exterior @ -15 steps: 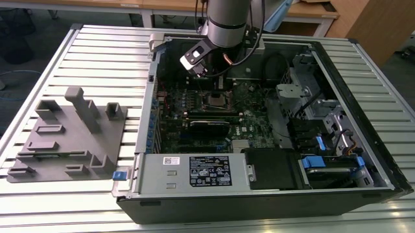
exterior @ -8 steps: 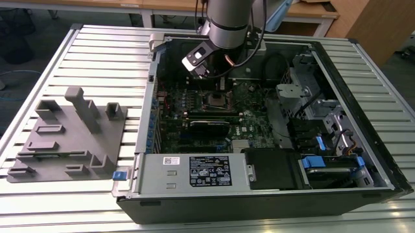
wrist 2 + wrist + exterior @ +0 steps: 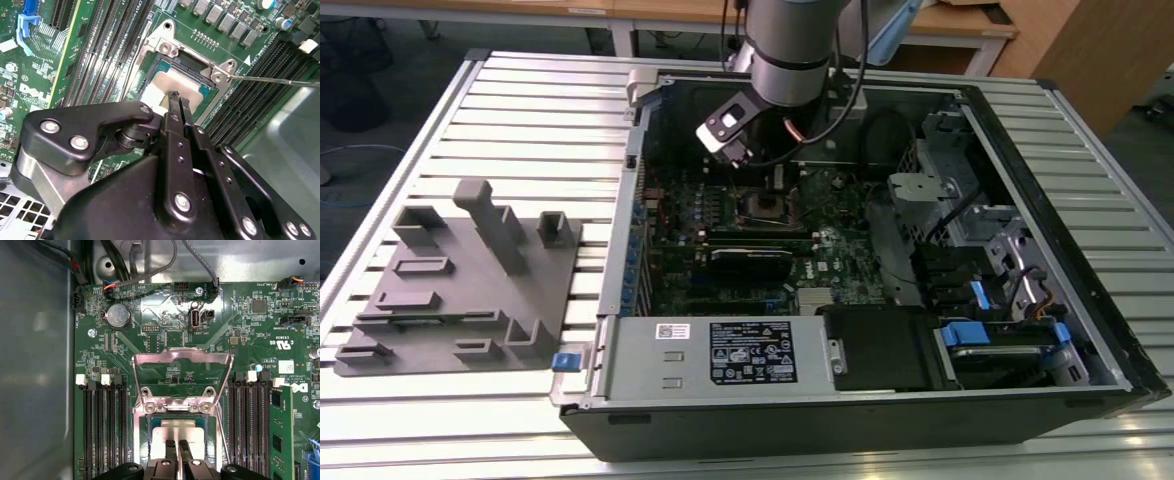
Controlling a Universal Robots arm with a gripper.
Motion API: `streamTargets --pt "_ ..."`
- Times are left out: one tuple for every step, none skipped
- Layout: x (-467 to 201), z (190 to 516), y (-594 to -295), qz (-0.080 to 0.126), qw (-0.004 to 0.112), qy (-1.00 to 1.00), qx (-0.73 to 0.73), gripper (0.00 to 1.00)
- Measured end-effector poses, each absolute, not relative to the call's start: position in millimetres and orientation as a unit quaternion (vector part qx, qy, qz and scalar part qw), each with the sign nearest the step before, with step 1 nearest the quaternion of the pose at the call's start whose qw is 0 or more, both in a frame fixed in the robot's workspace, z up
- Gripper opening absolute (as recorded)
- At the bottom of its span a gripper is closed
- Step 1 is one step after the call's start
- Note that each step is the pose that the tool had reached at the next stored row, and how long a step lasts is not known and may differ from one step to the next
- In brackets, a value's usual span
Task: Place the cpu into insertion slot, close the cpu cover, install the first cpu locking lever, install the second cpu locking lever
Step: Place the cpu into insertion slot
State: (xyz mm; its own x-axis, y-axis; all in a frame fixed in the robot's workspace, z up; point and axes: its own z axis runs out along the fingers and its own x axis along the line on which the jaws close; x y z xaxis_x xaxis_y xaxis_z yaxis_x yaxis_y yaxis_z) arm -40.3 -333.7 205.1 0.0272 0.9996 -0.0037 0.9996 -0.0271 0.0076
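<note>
The exterior view sits high and well back, looking down at a slant across the slatted bench [image 3: 520, 110] into the open computer case [image 3: 854, 425]. There the arm [image 3: 790, 50] comes in at twelve o'clock and the grey fixture [image 3: 467, 290] lies at nine. Both wrist cameras ride close above the motherboard [image 3: 165, 315]. The first wrist view faces squarely down past the pincer [image 3: 177, 444]; the second wrist view peers over the pincer's back at a slant, nearer still. All three share the insertion slot [image 3: 763, 208].
</note>
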Motion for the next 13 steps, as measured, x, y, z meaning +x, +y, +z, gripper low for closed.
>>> streamTargets --pt "-40.3 204.7 -333.7 0.001 0.004 0.698 0.716 0.16" --pt "-40.3 204.3 -333.7 0.001 0.004 0.699 0.715 0.16" --pt "-40.3 204.0 -333.7 0.001 0.004 0.699 0.715 0.16" --pt "-40.3 203.7 -333.7 0.001 0.004 0.700 0.714 0.16" --pt "-40.3 203.5 -333.8 0.001 0.004 0.700 0.714 0.16" --pt "-40.3 203.3 -333.8 0.001 0.004 0.701 0.713 0.16" --pt "-40.3 203.1 -333.7 0.001 0.004 0.701 0.713 0.16" --pt "-40.3 202.9 -333.7 0.001 0.004 0.701 0.713 0.16" --pt "-40.3 202.7 -333.7 0.001 0.004 0.701 0.713 0.16" --pt "-40.3 202.5 -333.7 0.001 0.004 0.702 0.713 0.16" --pt "-40.3 202.0 -333.7 0.001 0.004 0.702 0.712 0.16" --pt "-40.3 202.0 -333.7 0.001 0.004 0.702 0.712 0.16" --pt "-40.3 202.0 -333.7 0.001 0.004 0.702 0.712 0.16"
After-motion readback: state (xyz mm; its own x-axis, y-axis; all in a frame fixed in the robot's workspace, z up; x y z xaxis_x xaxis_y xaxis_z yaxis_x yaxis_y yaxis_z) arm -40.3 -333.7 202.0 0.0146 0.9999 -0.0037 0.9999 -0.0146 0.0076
